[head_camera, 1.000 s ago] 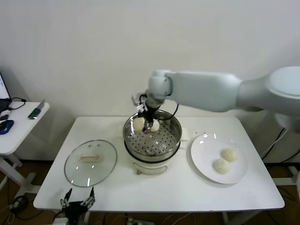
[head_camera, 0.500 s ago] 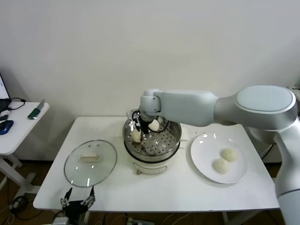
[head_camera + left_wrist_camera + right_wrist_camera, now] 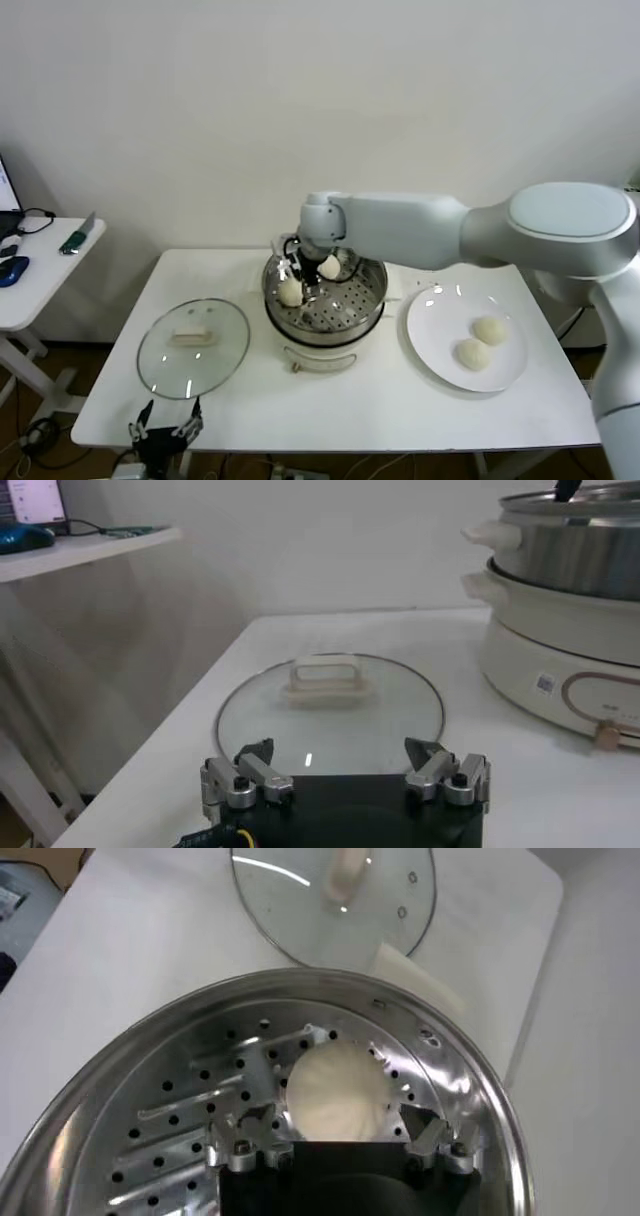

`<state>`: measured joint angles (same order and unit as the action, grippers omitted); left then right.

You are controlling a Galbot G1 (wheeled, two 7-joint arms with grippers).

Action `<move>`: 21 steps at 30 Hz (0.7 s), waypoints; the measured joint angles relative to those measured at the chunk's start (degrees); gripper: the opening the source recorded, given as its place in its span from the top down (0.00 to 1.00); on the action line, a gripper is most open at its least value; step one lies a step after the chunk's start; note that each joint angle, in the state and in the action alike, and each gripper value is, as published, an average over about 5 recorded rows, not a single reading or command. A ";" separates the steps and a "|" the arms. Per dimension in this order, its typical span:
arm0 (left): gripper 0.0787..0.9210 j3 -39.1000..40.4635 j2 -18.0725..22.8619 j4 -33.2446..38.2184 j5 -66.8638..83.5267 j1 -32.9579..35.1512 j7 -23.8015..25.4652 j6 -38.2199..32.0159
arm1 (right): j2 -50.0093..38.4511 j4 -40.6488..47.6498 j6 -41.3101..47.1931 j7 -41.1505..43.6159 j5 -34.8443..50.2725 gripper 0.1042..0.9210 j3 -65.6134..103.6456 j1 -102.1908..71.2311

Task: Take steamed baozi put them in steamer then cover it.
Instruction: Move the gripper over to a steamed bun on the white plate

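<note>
Could bump or drag the baozi [image 3: 340, 1093] when lifting, with the right end effector [image 3: 342, 1146] open close around it on the steamer [image 3: 120, 1078] floor, and the left end effector [image 3: 345, 770] open, waiting by the cover [image 3: 330, 715].

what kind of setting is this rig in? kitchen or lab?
Probably a lab or office mock-up of a kitchen, not a real one. The steamer, glass cover and plate of baozi sit on a plain white table against a bare wall, with a side desk holding a computer mouse.
</note>
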<state>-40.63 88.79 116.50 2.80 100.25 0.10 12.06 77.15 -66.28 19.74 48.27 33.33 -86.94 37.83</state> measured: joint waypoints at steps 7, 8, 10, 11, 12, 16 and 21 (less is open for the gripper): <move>0.12 -0.27 0.08 -0.05 -0.02 -0.34 -0.02 0.22 | -10.27 -4.94 -3.08 4.46 1.08 0.12 -4.33 7.97; 0.12 -0.28 0.10 -0.09 -0.03 -0.45 -0.02 0.30 | -11.98 -5.74 -3.50 5.00 1.07 0.12 -5.29 8.98; 0.12 -0.29 0.16 -0.15 -0.03 -0.65 -0.01 0.49 | -15.67 -7.44 -4.15 5.85 0.90 0.12 -7.28 10.66; 0.12 -0.29 0.20 -0.16 -0.03 -0.74 0.00 0.59 | -17.54 -8.28 -4.37 6.15 0.71 0.12 -8.21 11.25; 0.12 -0.29 0.23 -0.18 -0.03 -0.82 0.00 0.68 | -19.49 -9.14 -4.53 6.39 0.43 0.12 -9.07 11.69; 0.12 -0.29 0.25 -0.22 -0.08 -0.93 0.02 0.89 | -27.01 -12.02 -4.93 6.93 -1.48 0.12 -11.34 12.08; 0.12 -0.34 0.29 -0.04 -0.13 -0.82 0.03 1.00 | -35.00 -13.58 -5.04 7.01 -5.57 0.12 -11.65 9.11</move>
<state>-40.98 89.08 116.46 2.67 99.44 0.13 13.05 42.16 -79.85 14.70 55.28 27.76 -98.60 46.94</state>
